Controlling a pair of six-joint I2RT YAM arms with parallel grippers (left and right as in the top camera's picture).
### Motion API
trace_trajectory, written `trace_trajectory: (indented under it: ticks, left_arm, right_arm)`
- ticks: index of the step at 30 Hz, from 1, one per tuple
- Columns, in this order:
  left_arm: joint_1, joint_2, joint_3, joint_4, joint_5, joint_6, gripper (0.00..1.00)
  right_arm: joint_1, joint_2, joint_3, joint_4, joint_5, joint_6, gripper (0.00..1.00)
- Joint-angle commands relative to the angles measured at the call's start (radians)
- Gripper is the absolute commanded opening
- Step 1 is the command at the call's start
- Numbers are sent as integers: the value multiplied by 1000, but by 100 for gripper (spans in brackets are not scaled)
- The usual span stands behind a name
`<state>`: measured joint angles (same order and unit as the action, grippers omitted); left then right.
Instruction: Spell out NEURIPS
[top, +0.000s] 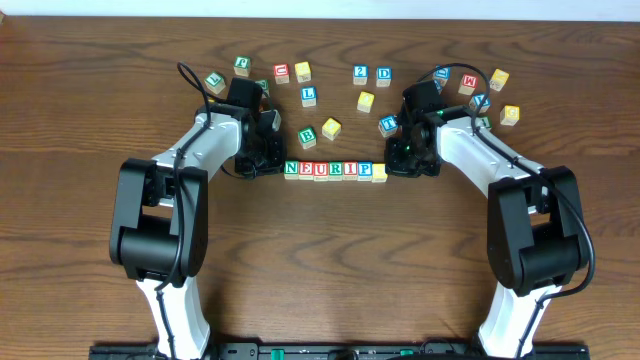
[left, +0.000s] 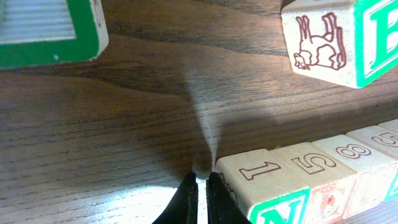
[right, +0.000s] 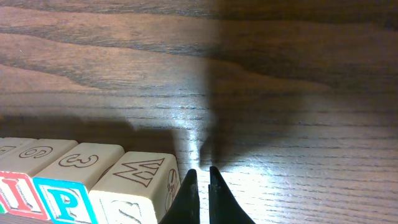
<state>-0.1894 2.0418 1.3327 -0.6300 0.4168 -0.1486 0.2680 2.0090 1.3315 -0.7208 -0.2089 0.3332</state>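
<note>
My left pincer (left: 201, 182) and right pincer (right: 203, 174) sit closed, empty, flanking the row (top: 335, 170); squaring it needs gentle inward nudges, I judge.

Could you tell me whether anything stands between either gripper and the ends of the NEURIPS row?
Nothing visible does: the left gripper sits right beside the N cube, and the right gripper beside the last cube.

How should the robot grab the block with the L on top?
Come straight down from above and pinch the L block on two opposite flat sides. It lies flat with the letter up and touches nothing, so the fingers fit down either side. The yellow block beyond it and the B block nearer the row both stand apart from it.
</note>
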Motion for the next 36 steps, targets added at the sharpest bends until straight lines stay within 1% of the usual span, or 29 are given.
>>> trace_trajectory:
  ticks: [1, 15, 36]
  left_arm:
    - [-15, 6, -6, -8, 3, 40, 7]
    - [-34, 6, -5, -19, 2, 51, 8]
    - [-55, 6, -5, -85, 1, 146, 7]
  right_arm:
    - [9, 6, -9, 0, 7, 14, 2]
    - [15, 6, -9, -1, -37, -2, 1]
    - [33, 6, -9, -75, -28, -18, 1]
